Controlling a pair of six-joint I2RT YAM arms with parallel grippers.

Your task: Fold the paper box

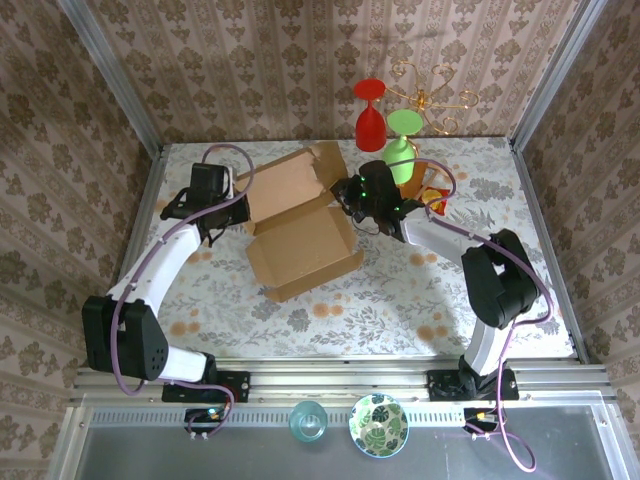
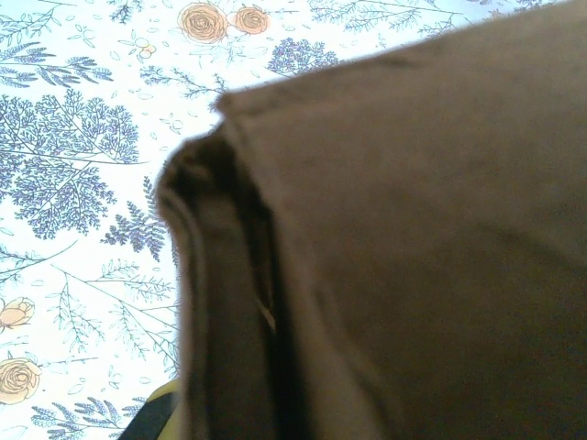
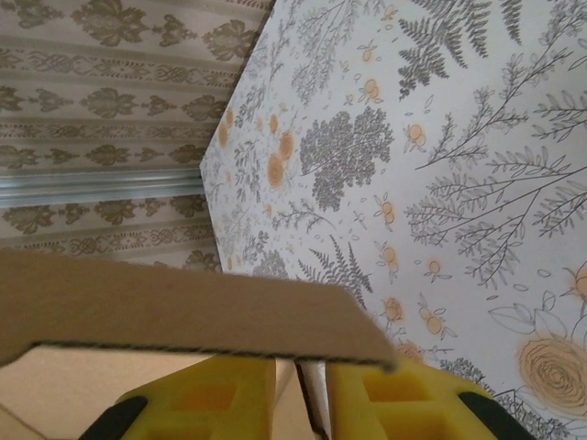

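1. Cardboard of the paper box [image 2: 413, 257] sits right up against your left wrist camera. A folded corner with doubled layers faces the lens, and a sliver of one yellow finger [image 2: 154, 417] shows at the bottom edge.
2. Your left tool [image 1: 228, 212] is at the box's left side, touching or just beside the wall. It is clenched.
3. Your right tool [image 3: 303, 403] has its yellow pads drawn almost together. What looks like a thin cardboard edge stands between them, but they are part open, not gripping a box wall. A flap edge crosses just above the pads.
4. From above, the box lies mid-surface [image 1: 400, 290], between the two tools. Its base tray is nearer you and its lid panel is open toward the far wall. The long axis runs near to far, and the hinge crease runs left to right from one tool to the other.
5. The coming fold likely swings the lid toward you about that crease. Each tool is at one end of it, so neither arm is nearer.
6. Watch the far right. The red wine glass [image 1: 370, 115], the green wine glass [image 1: 403, 140] and the gold wire stand [image 1: 432, 98] are just behind the right tool. The teal glass [image 1: 308, 420] and the patterned bowl [image 1: 378, 423] at the near rail are well apart from the box.
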